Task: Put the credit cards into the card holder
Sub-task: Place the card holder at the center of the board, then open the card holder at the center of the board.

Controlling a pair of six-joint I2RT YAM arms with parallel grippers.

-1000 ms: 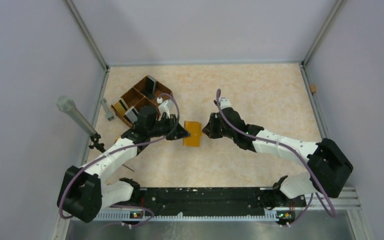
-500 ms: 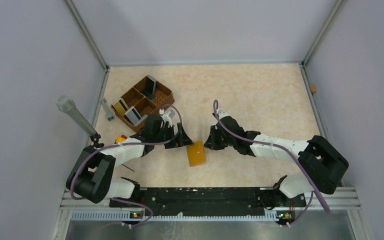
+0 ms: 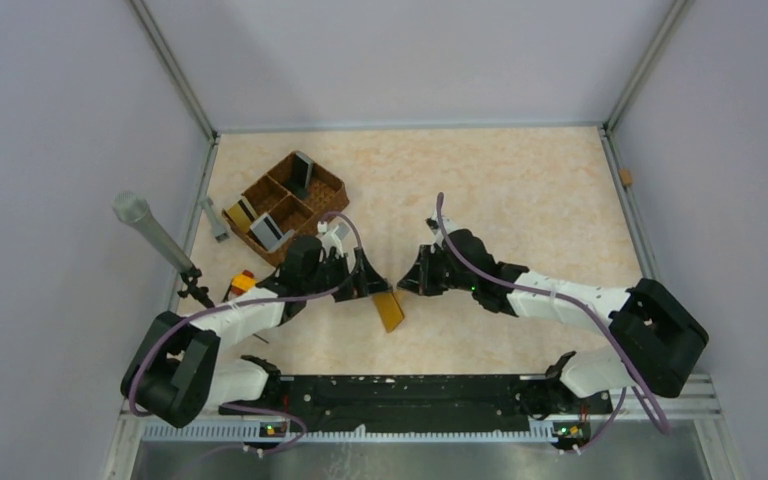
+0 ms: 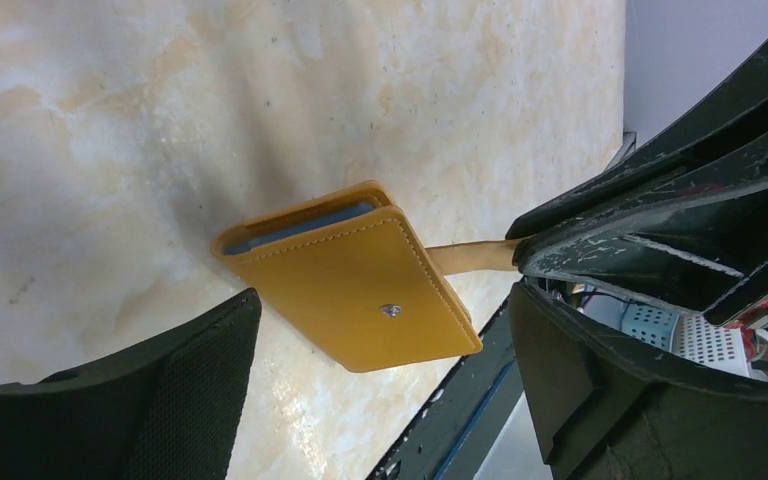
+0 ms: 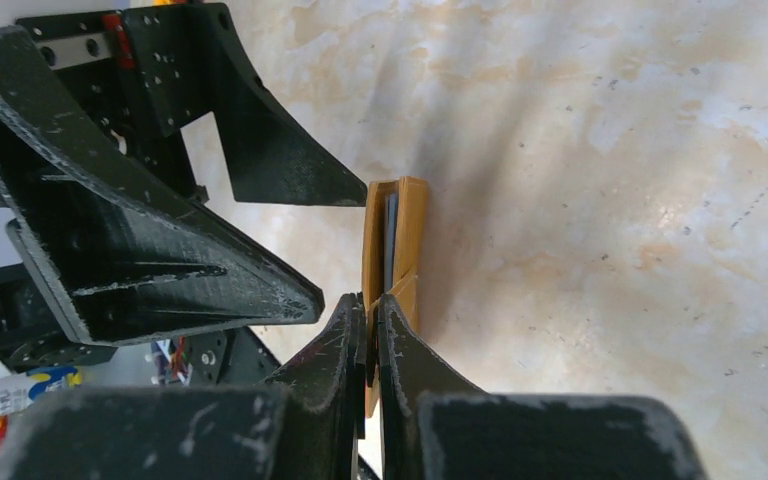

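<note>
The card holder [image 3: 390, 311], a mustard-orange wallet, stands tilted on edge between the two grippers. In the left wrist view the card holder [image 4: 350, 290] shows its stud, with a grey-blue edge inside its fold. My left gripper [image 3: 372, 288] [image 4: 385, 300] is open, its fingers either side of the holder and apart from it. My right gripper [image 3: 406, 284] [image 5: 372, 312] is shut on the card holder [image 5: 405, 235] at its flap. Credit cards [image 3: 271, 230] stand in the basket: grey ones and a yellowish one [image 3: 239, 212].
The brown compartment basket [image 3: 332, 186] sits at the back left. A microphone [image 3: 146, 225] leans at the left wall, with an orange-red toy block [image 3: 243, 282] by the left arm. A small grey object [image 3: 215, 219] lies near the left edge.
My left gripper has opened and let go of the card holder. Both grippers moved toward the near edge, and the holder went from being held in the left gripper to tilted on edge in the right gripper.
</note>
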